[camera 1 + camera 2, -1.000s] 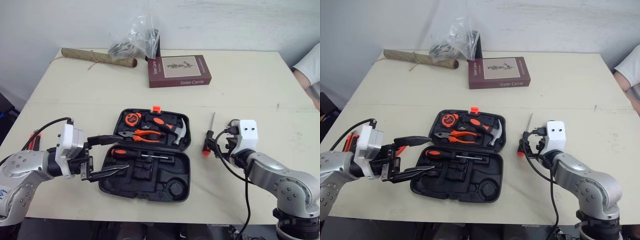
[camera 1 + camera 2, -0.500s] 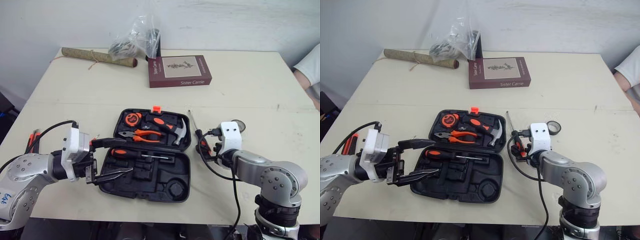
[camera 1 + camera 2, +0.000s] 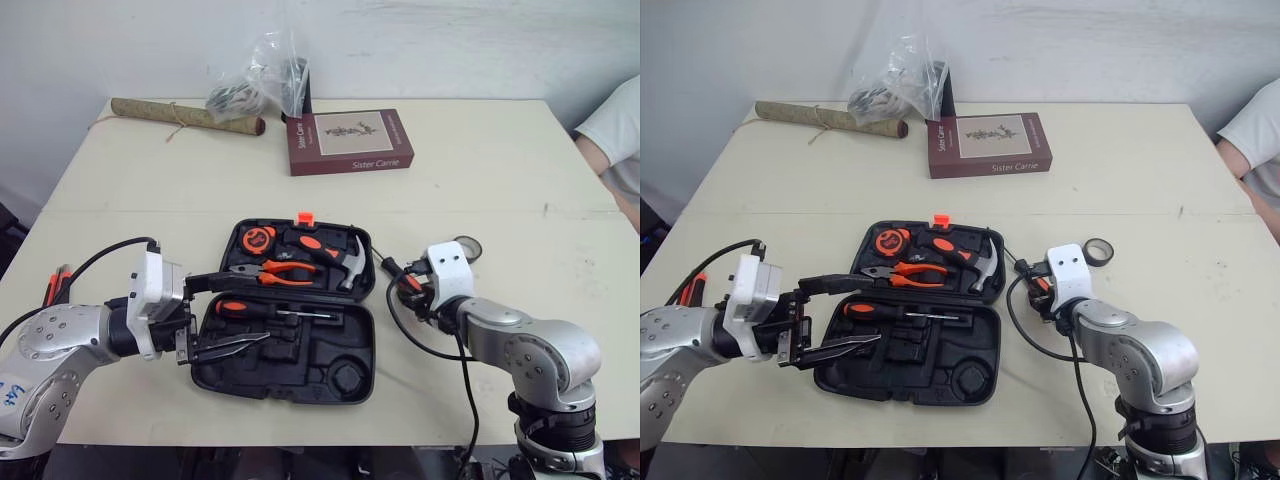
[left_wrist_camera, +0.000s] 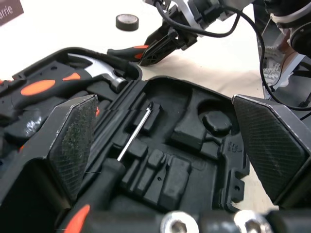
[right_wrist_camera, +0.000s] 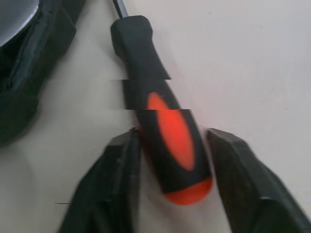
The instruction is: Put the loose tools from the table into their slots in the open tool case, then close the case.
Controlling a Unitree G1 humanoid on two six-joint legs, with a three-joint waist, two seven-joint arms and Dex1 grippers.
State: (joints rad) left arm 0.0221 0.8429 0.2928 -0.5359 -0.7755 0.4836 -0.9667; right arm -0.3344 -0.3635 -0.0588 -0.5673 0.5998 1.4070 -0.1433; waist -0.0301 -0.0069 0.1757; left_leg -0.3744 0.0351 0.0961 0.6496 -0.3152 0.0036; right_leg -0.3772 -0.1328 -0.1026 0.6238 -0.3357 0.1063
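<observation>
The black tool case (image 3: 300,372) lies open at the table's middle, holding a hammer (image 3: 345,258), pliers (image 3: 280,270), a tape measure (image 3: 258,238) and one screwdriver (image 3: 265,310). A loose screwdriver (image 5: 146,63) with a black and orange handle lies on the table just right of the case, its shaft pointing toward the hammer. My right gripper (image 5: 170,141) is closing on that handle near its orange end. My left gripper (image 3: 250,310) is open, and hovers over the front left half of the case (image 4: 194,126).
A black tape roll (image 3: 466,248) lies just beyond my right gripper. At the back stand a dark red book (image 3: 348,140), a plastic bag (image 3: 255,85) and a rolled mat (image 3: 185,112). A person's sleeve (image 3: 610,130) shows at the right edge.
My right gripper has slid left toward the case with the screwdriver between its fingers, and the fingers are closing on the handle. The left gripper has crept a little further over the case.
</observation>
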